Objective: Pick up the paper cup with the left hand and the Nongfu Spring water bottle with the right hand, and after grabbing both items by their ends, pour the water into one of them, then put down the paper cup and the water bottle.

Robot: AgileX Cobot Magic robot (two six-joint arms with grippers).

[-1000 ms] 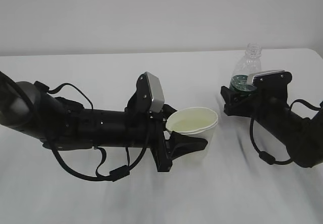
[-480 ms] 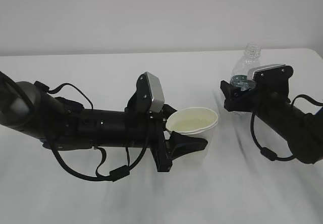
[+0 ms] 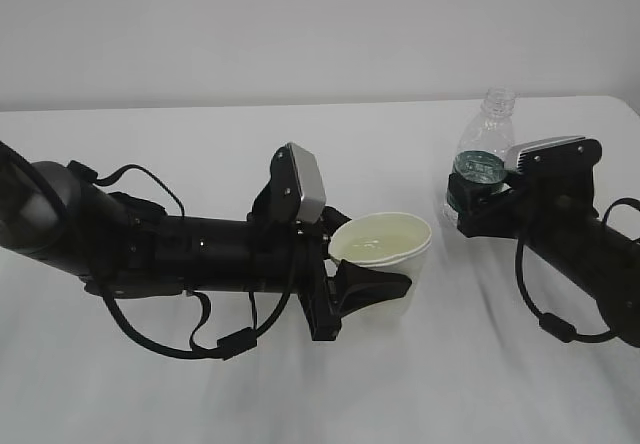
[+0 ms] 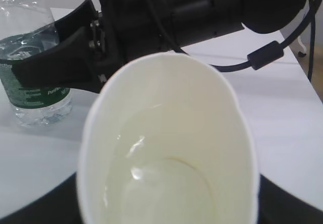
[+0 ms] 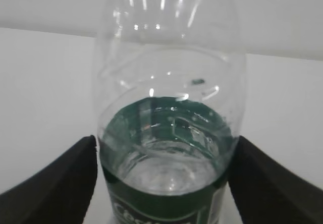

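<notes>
The white paper cup [image 3: 385, 252] is pinched between the fingers of my left gripper [image 3: 372, 264], which is shut on it, squeezing its rim oval [image 4: 166, 148]. Clear water lies in the cup's bottom [image 4: 161, 183]. The Nongfu Spring water bottle [image 3: 490, 134] stands upright and capless on the table at the right. It holds a little water [image 5: 166, 176] at label height. My right gripper [image 3: 470, 199] is open, with one finger on each side of the green label [image 5: 164, 148]. A slim gap shows beside the left finger [image 5: 75, 178].
The white table [image 3: 300, 394] runs back to a pale wall. My left arm [image 3: 150, 254] lies low across the left half with loose cables. The right arm [image 3: 590, 254] comes in from the right edge. In the left wrist view the right gripper's finger [image 4: 50, 65] crosses in front of the bottle.
My right gripper has drawn back to the right while the bottle stayed upright in place, so more of its green label shows. The left arm and the cup have not moved.
</notes>
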